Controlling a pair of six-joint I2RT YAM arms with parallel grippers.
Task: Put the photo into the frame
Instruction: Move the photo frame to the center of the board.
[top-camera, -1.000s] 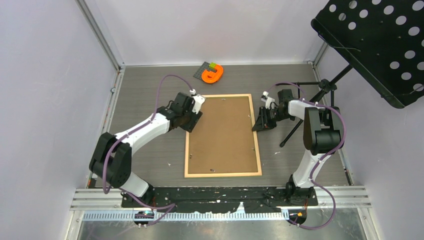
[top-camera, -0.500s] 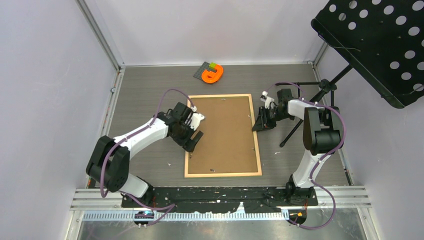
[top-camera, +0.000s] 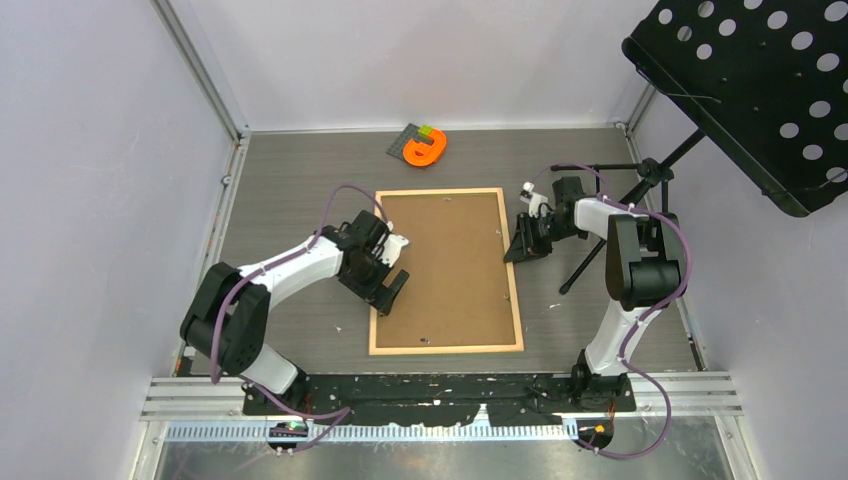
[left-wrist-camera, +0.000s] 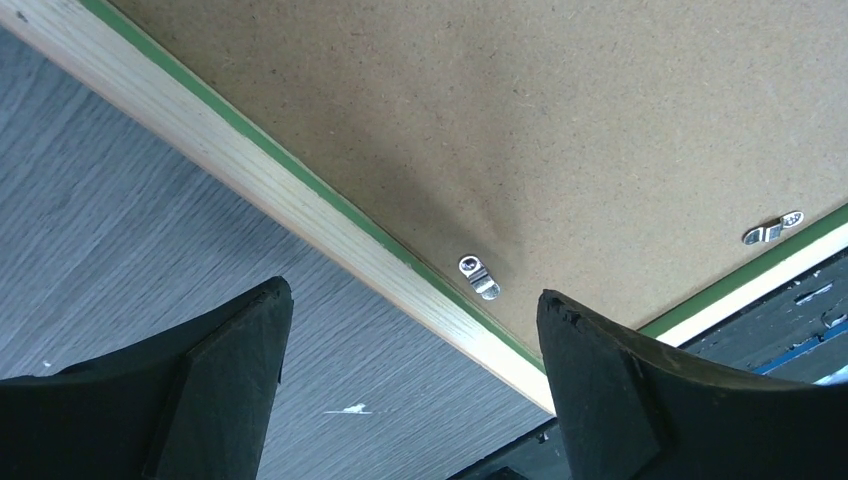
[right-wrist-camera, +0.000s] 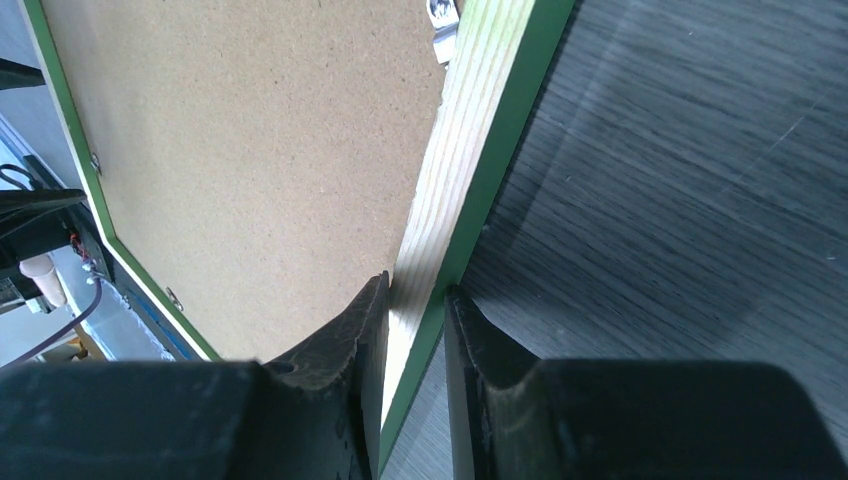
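Note:
The frame (top-camera: 515, 290) lies flat on the table, pale wood side up with green edges, and a plain brown backing board (top-camera: 448, 265) fills it. The photo is hidden. My right gripper (top-camera: 519, 247) is shut on the frame's right rail (right-wrist-camera: 470, 130), one finger on each side of the rail. My left gripper (top-camera: 391, 290) is open and empty above the frame's left rail (left-wrist-camera: 250, 165), near a small metal turn clip (left-wrist-camera: 478, 276). A second clip (left-wrist-camera: 772, 231) sits on the backing board, beside the near rail.
An orange object (top-camera: 425, 148) on a small dark mat lies at the back of the table. A black perforated music stand (top-camera: 750, 85) rises at the right, its tripod legs (top-camera: 600, 245) beside my right arm.
My left gripper has moved from near the middle of the frame's left rail towards me. The right gripper and the frame have not moved.

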